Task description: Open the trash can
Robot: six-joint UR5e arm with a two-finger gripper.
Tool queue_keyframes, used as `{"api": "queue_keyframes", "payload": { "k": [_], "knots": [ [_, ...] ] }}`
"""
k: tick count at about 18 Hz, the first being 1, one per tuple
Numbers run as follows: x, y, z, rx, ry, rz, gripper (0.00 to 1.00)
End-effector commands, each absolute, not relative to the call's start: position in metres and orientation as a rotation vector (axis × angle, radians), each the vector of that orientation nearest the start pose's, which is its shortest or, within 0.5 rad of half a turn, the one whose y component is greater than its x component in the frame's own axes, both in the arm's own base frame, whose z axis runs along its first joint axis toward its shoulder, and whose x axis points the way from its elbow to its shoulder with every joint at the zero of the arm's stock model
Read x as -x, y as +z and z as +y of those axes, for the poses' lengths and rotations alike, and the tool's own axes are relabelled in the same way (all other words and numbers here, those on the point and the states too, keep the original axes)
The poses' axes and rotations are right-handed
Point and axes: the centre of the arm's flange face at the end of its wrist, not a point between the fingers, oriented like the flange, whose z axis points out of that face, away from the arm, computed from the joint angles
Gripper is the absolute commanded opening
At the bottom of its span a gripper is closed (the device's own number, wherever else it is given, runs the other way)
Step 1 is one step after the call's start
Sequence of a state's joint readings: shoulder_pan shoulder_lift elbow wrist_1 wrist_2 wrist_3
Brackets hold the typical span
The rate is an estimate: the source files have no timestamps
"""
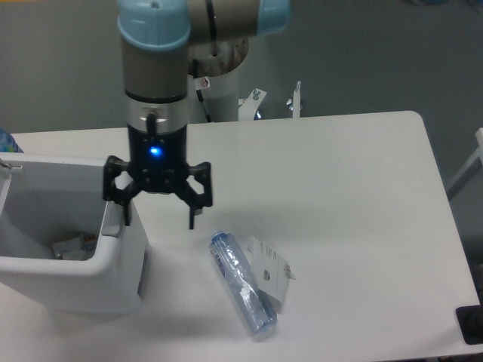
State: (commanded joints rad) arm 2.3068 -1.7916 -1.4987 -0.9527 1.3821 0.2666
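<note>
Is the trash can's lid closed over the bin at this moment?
No, the trash can stands open from above, with scraps visible inside it, and the open gripper hangs at its right edge.

My arm [155, 72]: grey cylindrical links, pale blue joint caps, white base behind. Gripper [158, 219]: black, two angular fingers, blue light glowing on its body.

Smooth white plastic trash can [113, 283], clear glossy plastic bottle [243, 283], matt white table [339, 188], matt black gripper [158, 219]
</note>
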Motion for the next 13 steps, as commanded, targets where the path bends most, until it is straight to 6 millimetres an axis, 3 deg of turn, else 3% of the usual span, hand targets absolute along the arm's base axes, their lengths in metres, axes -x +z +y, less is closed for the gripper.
{"api": "queue_keyframes", "payload": {
  "k": [7, 11, 13],
  "knots": [
    [0.426, 0.430, 0.497, 2.654, 0.193, -0.514, 1.00],
    [0.478, 0.404, 0.459, 2.715, 0.228, -0.442, 1.00],
    [0.501, 0.400, 0.434, 2.733, 0.257, -0.453, 1.00]
  ]
}}
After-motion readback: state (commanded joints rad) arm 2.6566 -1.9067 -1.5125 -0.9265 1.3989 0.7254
